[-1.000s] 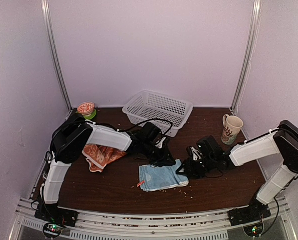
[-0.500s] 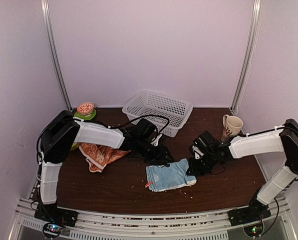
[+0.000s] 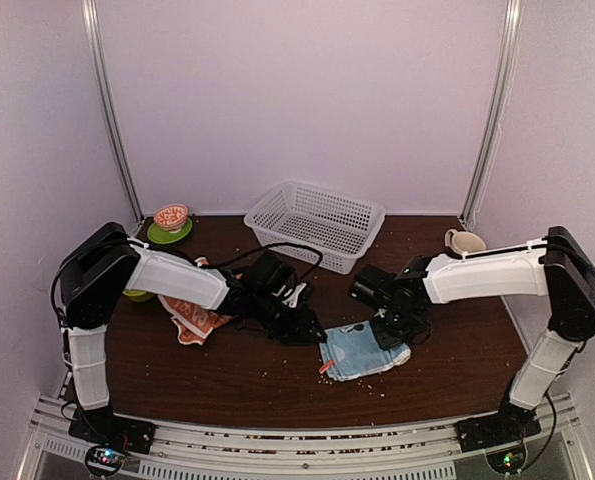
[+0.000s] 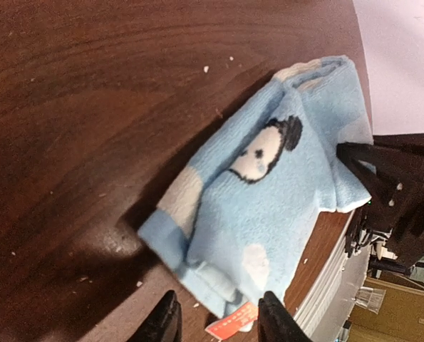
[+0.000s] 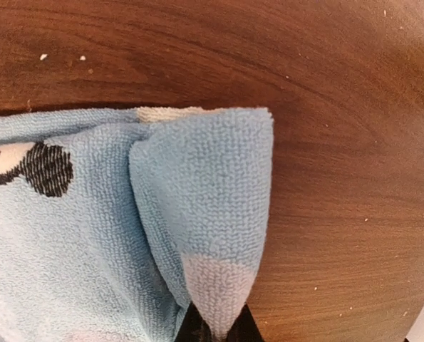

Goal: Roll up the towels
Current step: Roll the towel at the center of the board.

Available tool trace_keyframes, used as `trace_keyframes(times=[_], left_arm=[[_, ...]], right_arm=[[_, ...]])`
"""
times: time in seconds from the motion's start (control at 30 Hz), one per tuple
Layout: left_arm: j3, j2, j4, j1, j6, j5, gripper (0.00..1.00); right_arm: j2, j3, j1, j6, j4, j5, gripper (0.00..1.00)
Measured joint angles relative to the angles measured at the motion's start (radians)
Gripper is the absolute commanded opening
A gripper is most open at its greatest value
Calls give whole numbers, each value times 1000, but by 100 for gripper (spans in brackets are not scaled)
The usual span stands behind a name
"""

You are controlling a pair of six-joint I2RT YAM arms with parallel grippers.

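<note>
Dark-brown wood-grain table, speckled with pale crumbs, closed in by plain pale-lilac walls with metal posts at the far corners. Along the far edge, left to right: small patterned bowl on green plate, white mesh basket, mug. Just right of the middle: blue towel, partly folded, red tag at its near-left corner. Right gripper clenched on a folded-up corner of it. Left gripper with tips apart, astride the tagged edge. Left of centre: orange-red towel, crumpled, partly under the left arm.
</note>
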Motion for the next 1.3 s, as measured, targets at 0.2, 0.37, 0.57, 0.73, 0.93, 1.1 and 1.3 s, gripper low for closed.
trace_keyframes(times=[0.2,0.37,0.57,0.73,0.93,1.1,1.3], left_arm=[[0,0,43,0,0,2,38],[0,0,68,0,-2,11,37],[7,8,114,0,-15,39,36],[34,28,134,1,-33,64,35],[-30,-47,87,22,-16,50,35],[-66,-147,42,37,5,29,35],[16,-87,57,27,1,47,35]], right_arm=[[137,120,105,37,-91,123,0],[157,134,127,56,-113,148,0],[165,134,130,64,-115,153,0],[194,134,130,64,-117,171,0],[198,134,130,64,-118,181,0],[198,134,130,64,-117,182,0],[198,134,130,64,-117,182,0]])
